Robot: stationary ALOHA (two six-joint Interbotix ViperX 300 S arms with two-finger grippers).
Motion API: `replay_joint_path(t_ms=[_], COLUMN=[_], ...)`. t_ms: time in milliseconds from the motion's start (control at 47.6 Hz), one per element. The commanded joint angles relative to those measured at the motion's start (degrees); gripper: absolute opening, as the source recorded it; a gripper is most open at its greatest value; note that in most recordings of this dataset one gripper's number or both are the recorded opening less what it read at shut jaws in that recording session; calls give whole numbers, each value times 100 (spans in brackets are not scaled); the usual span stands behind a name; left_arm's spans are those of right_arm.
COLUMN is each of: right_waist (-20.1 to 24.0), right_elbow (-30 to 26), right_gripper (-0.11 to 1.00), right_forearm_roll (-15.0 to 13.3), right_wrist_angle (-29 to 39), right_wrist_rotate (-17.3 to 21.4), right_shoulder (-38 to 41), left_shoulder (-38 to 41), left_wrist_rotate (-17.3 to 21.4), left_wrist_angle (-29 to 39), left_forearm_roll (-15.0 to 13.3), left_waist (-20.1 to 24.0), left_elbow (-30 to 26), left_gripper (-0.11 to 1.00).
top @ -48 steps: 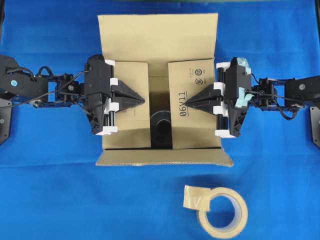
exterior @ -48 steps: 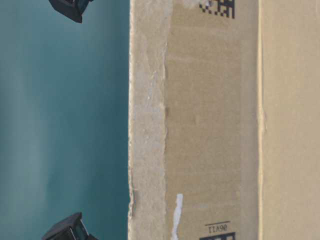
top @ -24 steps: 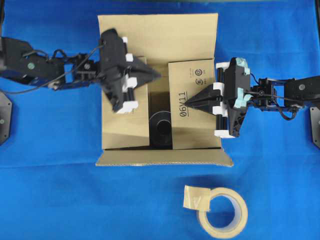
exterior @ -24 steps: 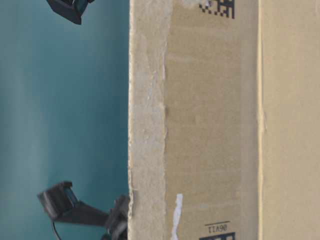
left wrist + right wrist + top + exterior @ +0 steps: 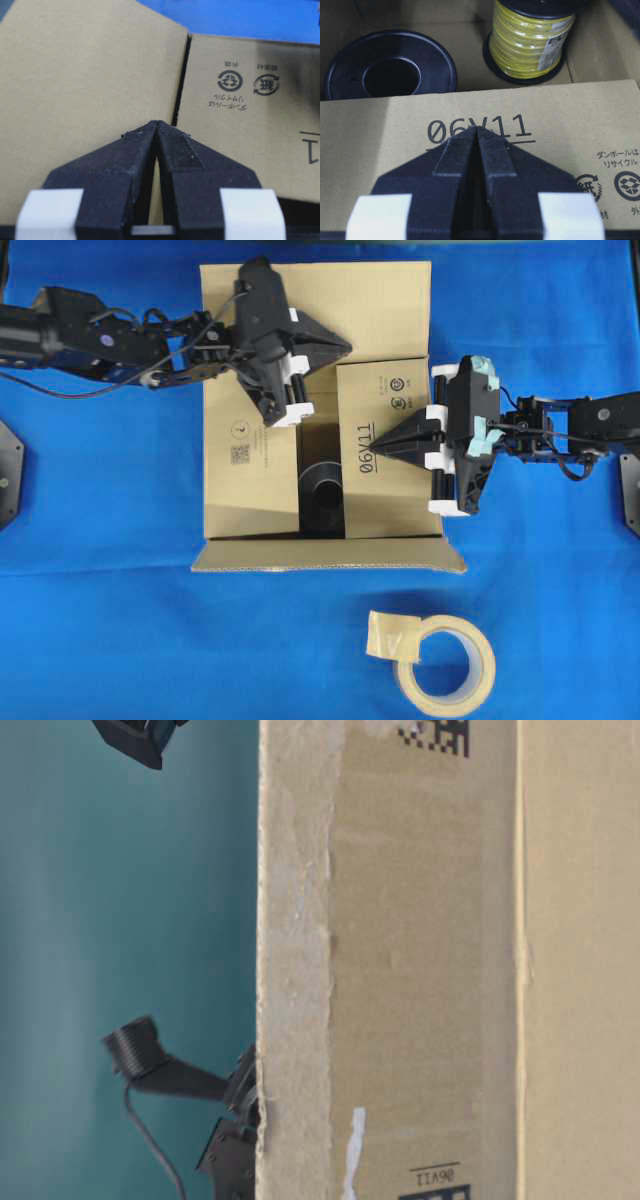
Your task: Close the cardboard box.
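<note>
The cardboard box stands mid-table, and its wall fills the table-level view. Its left flap and right flap are folded inward with a gap between them. The far flap and the near flap are folded outward. My left gripper is shut and empty over the far flap, near its hinge line; its tips show against that flap. My right gripper is shut, its tips on the right flap at the "06V11" print.
Through the gap I see a black spool and a yellow wire spool inside the box. A beige tape roll lies on the blue cloth in front of the box. The left arm's parts show beside the box wall.
My left gripper has left the left flap and swung toward the far flap, still shut. The right gripper held still.
</note>
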Motion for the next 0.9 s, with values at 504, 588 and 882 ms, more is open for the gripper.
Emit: replay_joint_path(t_ms=[504,588,882], right_waist=[18,53,580], right_elbow=[-114,-114,-53], right_gripper=[0,0,0], right_forearm_roll=[9,9,9], right_wrist_angle=[229,413,756], right_wrist_rotate=[44,53,62], right_shoulder=[-519,-800,-1916], left_shoulder=[35,26,0], left_wrist_rotate=[0,-9,-18], left_wrist_angle=[-53,-44,-44], left_forearm_roll=[9,9,9], left_waist=[-35,-53,-105], left_elbow=[-97,-70,-18], left_gripper=[0,0,0])
